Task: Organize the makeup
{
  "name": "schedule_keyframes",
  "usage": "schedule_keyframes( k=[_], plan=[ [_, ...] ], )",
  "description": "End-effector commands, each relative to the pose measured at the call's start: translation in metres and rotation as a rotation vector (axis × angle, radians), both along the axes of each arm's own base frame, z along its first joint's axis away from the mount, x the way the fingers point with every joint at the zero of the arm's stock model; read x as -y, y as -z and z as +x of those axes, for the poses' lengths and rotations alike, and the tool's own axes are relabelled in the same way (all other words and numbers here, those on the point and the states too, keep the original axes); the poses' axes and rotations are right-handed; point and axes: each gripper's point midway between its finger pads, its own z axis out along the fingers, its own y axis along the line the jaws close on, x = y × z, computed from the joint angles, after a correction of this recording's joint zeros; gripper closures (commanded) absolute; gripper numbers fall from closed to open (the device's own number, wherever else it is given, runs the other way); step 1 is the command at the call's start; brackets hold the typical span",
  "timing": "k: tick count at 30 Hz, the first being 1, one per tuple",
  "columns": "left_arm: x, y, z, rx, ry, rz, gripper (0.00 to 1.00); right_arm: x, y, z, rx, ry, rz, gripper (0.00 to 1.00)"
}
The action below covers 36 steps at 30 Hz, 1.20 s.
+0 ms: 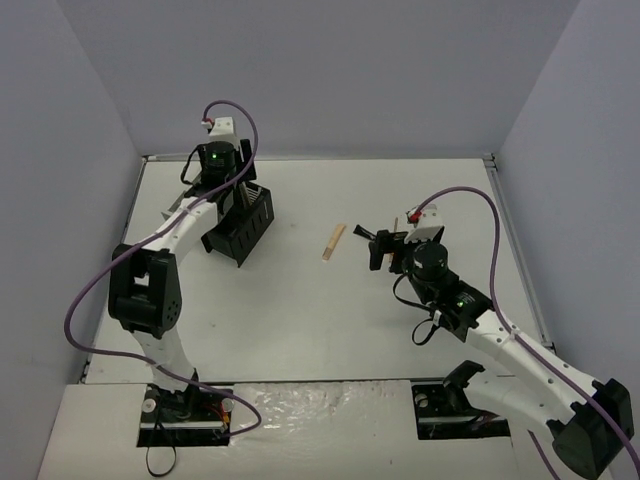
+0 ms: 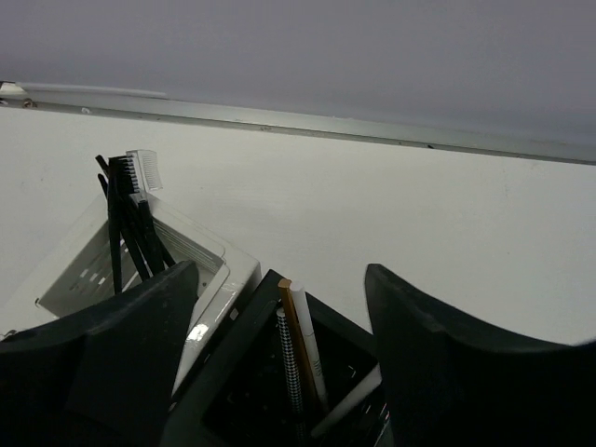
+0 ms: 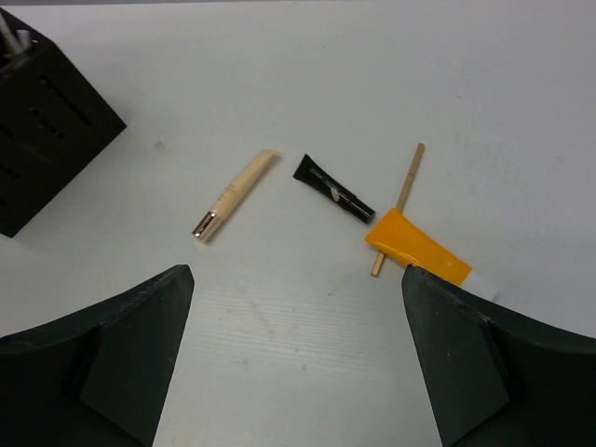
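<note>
Makeup (image 1: 333, 242) is lying loose on the table just ahead of the right gripper (image 3: 296, 279), whose jaws are standing wide and empty. The beige stick (image 3: 233, 196), black tube (image 3: 333, 189) and orange tube (image 3: 414, 247) are slanting across the gap. The right arm is sitting nearer. The left gripper (image 2: 279, 279) is hanging open over the black box (image 2: 233, 372), where pencils (image 2: 303, 354) are standing. A finger (image 3: 466, 354) is hiding the orange tube's end.

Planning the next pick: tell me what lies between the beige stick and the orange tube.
The right wrist view shows a small black tube between them.
</note>
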Motion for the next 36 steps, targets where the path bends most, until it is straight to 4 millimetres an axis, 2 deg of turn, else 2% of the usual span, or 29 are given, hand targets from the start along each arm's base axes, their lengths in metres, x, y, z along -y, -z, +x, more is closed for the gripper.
schedule_keyframes(
  k=[1,2,4,6,9,12,14,16,18,23,28,32,36],
  plan=[
    [-0.014,-0.102,-0.017,0.212,-0.022,-0.054,0.21,0.026,-0.001,0.023,-0.041,0.178,-0.004,0.13],
    [-0.015,-0.108,-0.022,0.215,-0.022,-0.056,0.17,0.028,0.007,0.028,-0.075,0.194,-0.018,0.15],
    [-0.016,-0.137,-0.041,0.242,-0.014,-0.072,0.10,0.034,0.020,0.039,-0.134,0.224,-0.027,0.20],
    [-0.018,-0.152,-0.060,0.213,-0.009,-0.090,0.06,0.041,0.031,0.050,-0.185,0.252,-0.017,0.24],
    [-0.019,-0.165,-0.084,0.182,0.006,-0.101,0.03,0.051,0.048,0.063,-0.242,0.286,-0.029,0.32],
    [-0.020,-0.171,-0.124,0.108,0.030,-0.122,0.03,0.059,0.062,0.086,-0.301,0.309,-0.037,0.41],
    [-0.015,-0.157,-0.142,0.039,0.076,-0.117,0.03,0.064,0.079,0.097,-0.351,0.315,-0.045,0.46],
    [-0.016,-0.153,-0.165,0.022,0.106,-0.111,0.03,0.067,0.087,0.107,-0.375,0.317,-0.053,0.50],
    [-0.017,-0.132,-0.187,-0.018,0.122,-0.104,0.03,0.069,0.098,0.119,-0.407,0.315,-0.061,0.55],
    [-0.026,-0.101,-0.221,-0.040,0.120,-0.090,0.03,0.064,0.120,0.138,-0.456,0.295,-0.078,0.59],
    [-0.032,-0.082,-0.234,-0.041,0.103,-0.078,0.03,0.057,0.134,0.146,-0.487,0.264,-0.093,0.60],
    [-0.029,-0.070,-0.234,-0.080,0.114,-0.083,0.03,0.060,0.152,0.148,-0.519,0.280,-0.116,0.62],
    [-0.027,-0.068,-0.232,-0.089,0.117,-0.093,0.03,0.063,0.168,0.145,-0.553,0.290,-0.144,0.66]
  ],
)
